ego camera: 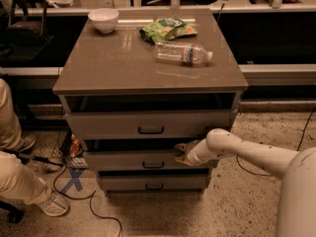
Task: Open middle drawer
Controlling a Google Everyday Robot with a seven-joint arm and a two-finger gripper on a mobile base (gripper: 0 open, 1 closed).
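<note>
The cabinet (148, 65) has three grey-taupe drawers stacked under its top. The middle drawer (123, 161) has a small black bar handle (149, 165) at its centre and a dark gap above its front. My gripper (181, 153) comes in from the right on a white arm (247, 152). It sits at the upper edge of the middle drawer's front, right of the handle and against that dark gap.
On the cabinet top lie a white bowl (103, 19), a green snack bag (168, 28) and a clear plastic bottle (182, 52). The top drawer (108, 125) and bottom drawer (123, 182) flank the middle one. A person's legs (15, 177) and cables (74, 191) are at the left.
</note>
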